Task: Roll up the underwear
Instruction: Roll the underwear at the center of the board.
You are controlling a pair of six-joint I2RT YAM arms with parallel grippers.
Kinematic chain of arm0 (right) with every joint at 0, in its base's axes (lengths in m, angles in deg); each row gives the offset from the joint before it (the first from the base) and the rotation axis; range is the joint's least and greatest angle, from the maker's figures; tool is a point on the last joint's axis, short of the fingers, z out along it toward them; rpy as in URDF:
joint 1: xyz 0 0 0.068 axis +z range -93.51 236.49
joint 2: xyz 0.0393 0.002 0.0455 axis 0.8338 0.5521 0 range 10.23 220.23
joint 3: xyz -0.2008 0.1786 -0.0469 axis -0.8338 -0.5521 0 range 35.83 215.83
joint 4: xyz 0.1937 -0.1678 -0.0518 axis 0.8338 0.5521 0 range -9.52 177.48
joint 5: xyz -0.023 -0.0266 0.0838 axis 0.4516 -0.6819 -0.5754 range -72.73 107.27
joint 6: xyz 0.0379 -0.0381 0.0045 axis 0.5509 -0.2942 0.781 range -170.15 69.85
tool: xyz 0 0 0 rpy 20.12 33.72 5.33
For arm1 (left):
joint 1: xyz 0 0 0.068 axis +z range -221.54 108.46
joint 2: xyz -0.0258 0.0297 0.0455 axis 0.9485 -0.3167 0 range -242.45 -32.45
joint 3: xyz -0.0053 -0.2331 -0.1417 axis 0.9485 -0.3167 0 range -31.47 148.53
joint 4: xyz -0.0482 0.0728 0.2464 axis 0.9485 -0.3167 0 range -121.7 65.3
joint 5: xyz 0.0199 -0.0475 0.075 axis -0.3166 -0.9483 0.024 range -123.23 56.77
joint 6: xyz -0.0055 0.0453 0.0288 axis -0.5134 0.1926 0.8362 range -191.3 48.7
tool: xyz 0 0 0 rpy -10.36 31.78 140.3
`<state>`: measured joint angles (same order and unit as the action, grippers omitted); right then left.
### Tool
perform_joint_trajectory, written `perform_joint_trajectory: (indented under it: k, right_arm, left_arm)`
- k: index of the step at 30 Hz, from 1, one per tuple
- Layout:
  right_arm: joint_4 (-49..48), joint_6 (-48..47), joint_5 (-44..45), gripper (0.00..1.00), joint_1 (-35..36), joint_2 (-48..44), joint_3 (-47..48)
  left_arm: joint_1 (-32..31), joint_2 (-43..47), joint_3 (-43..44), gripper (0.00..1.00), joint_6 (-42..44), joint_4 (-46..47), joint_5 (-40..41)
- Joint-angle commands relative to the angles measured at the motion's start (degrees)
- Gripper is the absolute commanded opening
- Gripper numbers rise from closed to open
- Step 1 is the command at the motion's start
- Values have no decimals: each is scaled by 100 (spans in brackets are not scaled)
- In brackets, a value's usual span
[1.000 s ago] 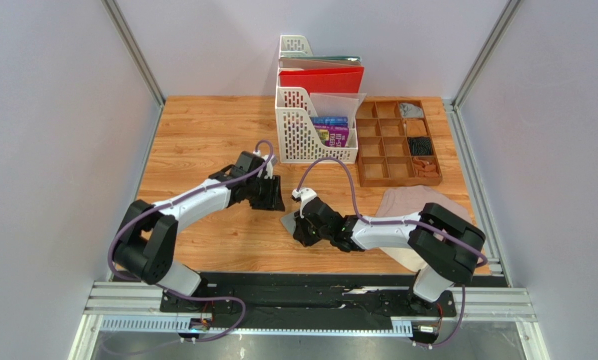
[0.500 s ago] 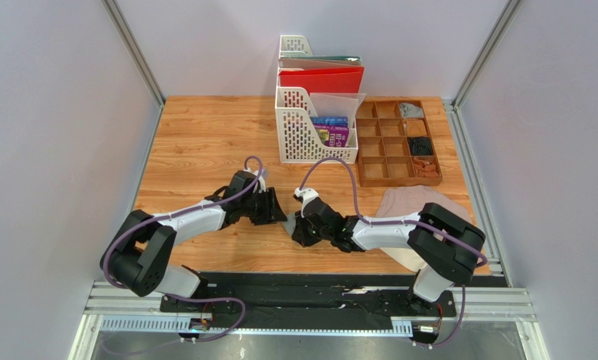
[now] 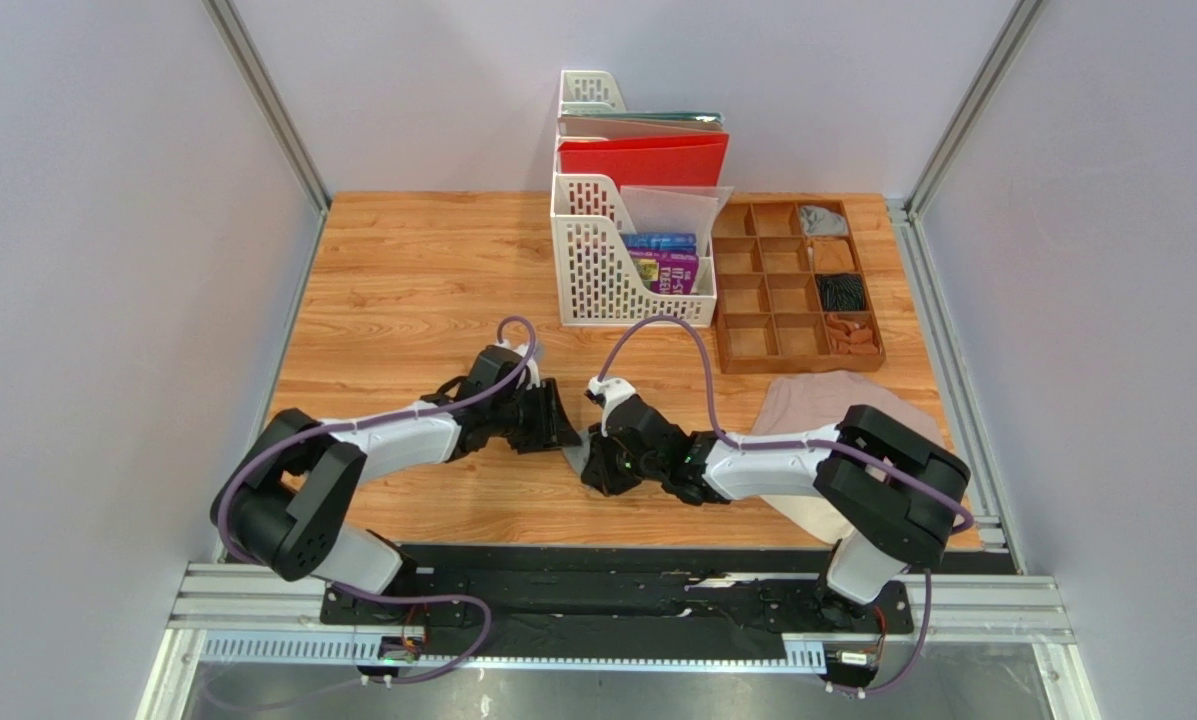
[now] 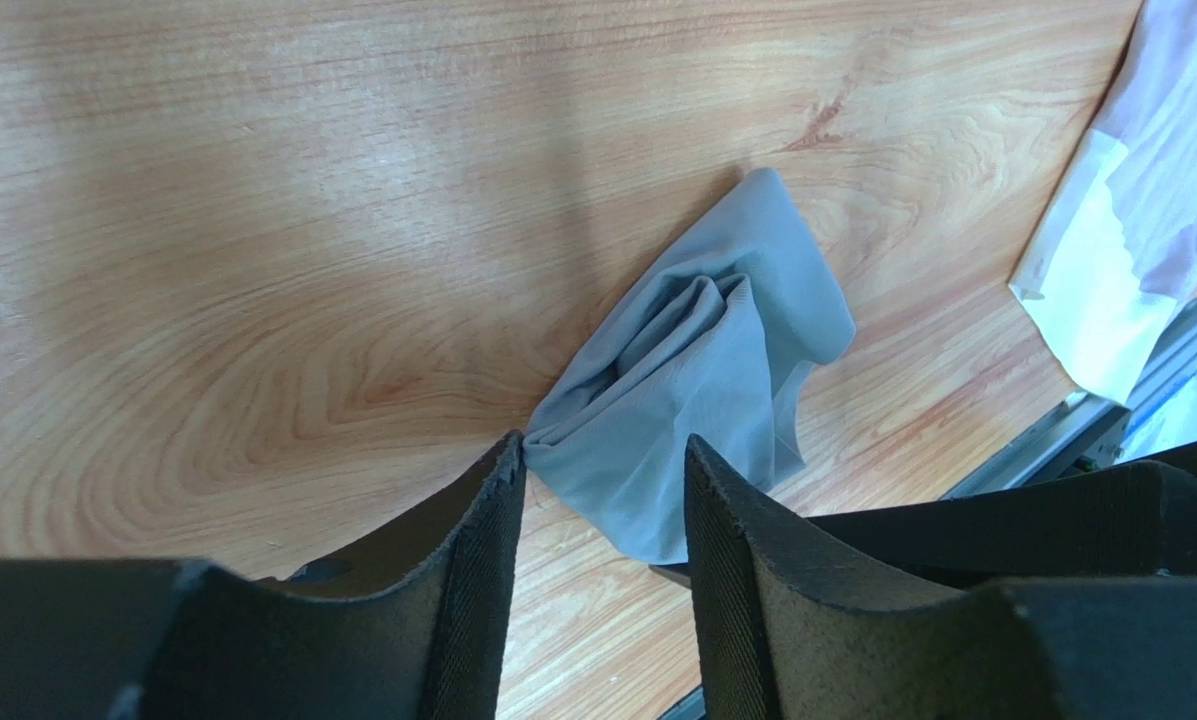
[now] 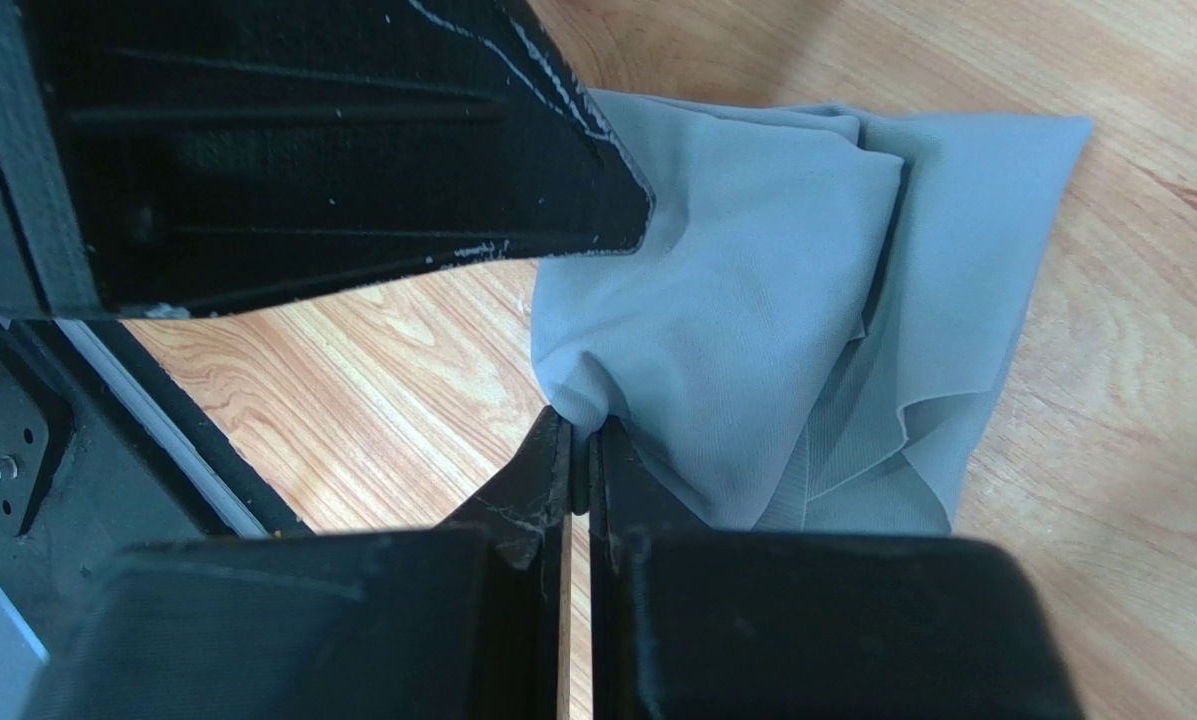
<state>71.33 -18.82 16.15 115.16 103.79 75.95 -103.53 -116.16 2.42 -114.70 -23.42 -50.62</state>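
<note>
The left gripper (image 3: 549, 420) sits low over the middle of the worktop (image 3: 394, 270), pointing right. Its jaws are spread, and in the left wrist view the near-left corner of the grey underwear (image 4: 694, 375) lies right at their mouth, touching the tip of one finger. The cloth is a small crumpled heap, folded and creased along its middle, resting on the wood. From above it is almost wholly hidden between the two grippers.

Just right of it, the right gripper (image 5: 577, 435) faces left, nearly meeting the left one. Its jaws are pressed together, pinching a bulging fold at the edge of the grey underwear.

At the far side stands a white file rack (image 3: 619, 255) with a red folder, and right of it a wooden tray (image 3: 750, 336) with small items in some compartments.

The beige underwear (image 3: 807, 405) lies spread near the right edge, partly under the right arm, apart from the grey one.
</note>
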Motion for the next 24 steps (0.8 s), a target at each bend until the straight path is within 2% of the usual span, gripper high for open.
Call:
perform_joint_trajectory:
  k: [1, 4, 5, 7, 8, 9, 11, 14, 19, 20, 24]
  right_arm:
    - [-228, 83, -72, 0, -5, 101, -30]
    - [-237, 92, -98, 0, -5, 92, -48]
    - [-237, 84, -98, 0, -14, 84, -48]
    - [-141, 84, -151, 3, -23, 23, -4]
    - [-53, 49, -212, 22, -58, -13, 31]
    - [44, 31, -204, 33, -67, -65, 75]
    - [343, -65, -160, 48, -119, -362, 110]
    - [720, -188, -81, 58, -312, -942, 110]
    - [1231, -444, -116, 67, -839, -1393, 102]
    - [1240, -487, -186, 74, -1058, -1419, 84]
    - [1144, -558, -511, 74, -1534, -1201, 92]
  left_arm:
    - [-79, -6, -67, 47, -37, 179, 69]
    - [-115, -120, -67, 34, -72, 320, 34]
    - [-132, -146, -67, 20, -64, 364, 51]
    - [-132, -260, -58, 3, -55, 470, 77]
    - [-141, -322, -14, 0, 6, 452, 121]
    - [-141, -340, 12, 0, 41, 348, 156]
    - [-150, -323, 56, 0, 121, 233, 253]
    - [-141, -191, 92, 0, 235, 101, 341]
    - [-141, -155, 214, 0, 375, -48, 297]
    - [-141, -155, 241, 0, 419, -84, 297]
    - [-132, -138, 259, 0, 437, -102, 288]
